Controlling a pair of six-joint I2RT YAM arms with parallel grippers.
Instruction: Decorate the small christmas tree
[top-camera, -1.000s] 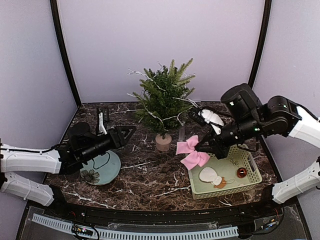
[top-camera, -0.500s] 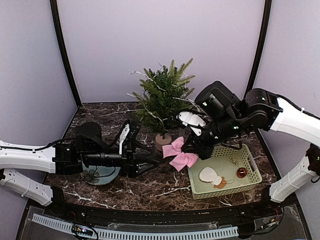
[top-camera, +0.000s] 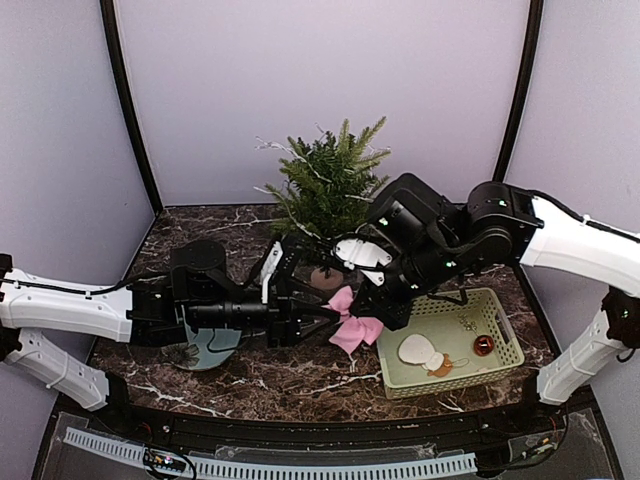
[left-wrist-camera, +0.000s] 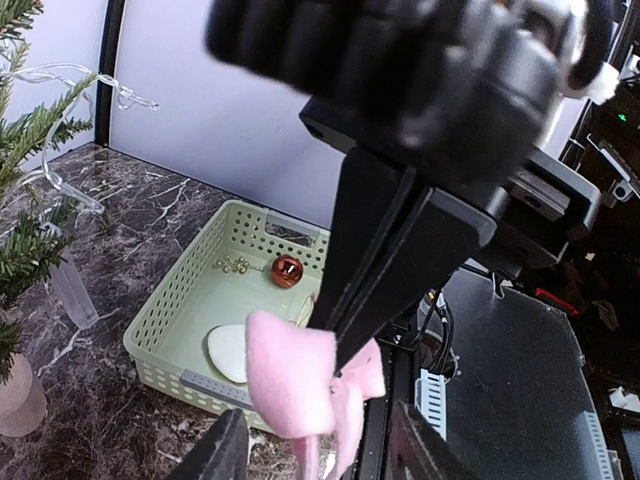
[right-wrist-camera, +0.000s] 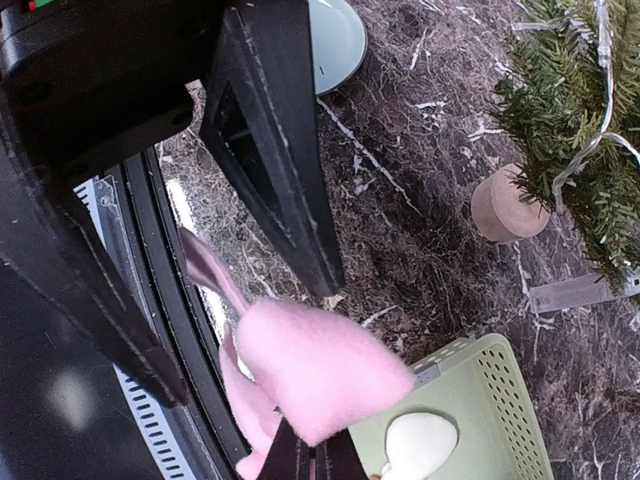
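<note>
Looking from above, the right jaws pinch a pink bow (top-camera: 352, 325) over the middle of the desk (top-camera: 300, 375), left jaws spread either side of it; the tree (top-camera: 328, 195) stands just beyond, far centre. Left wrist: bow (left-wrist-camera: 295, 385) between its spread jaws, basket (left-wrist-camera: 180, 300) on the desk behind. Right wrist: jaws pressed on the bow (right-wrist-camera: 315, 375); tree (right-wrist-camera: 580, 150) in its pot (right-wrist-camera: 508, 205) stands on the desk beyond.

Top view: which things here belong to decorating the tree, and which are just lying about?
Part of the job:
- small christmas tree
- pink bow, pinched in the right gripper
- green basket holding a red bauble and a white ornament

Lying about:
- pale green plate
- clear plastic piece near the pot
</note>
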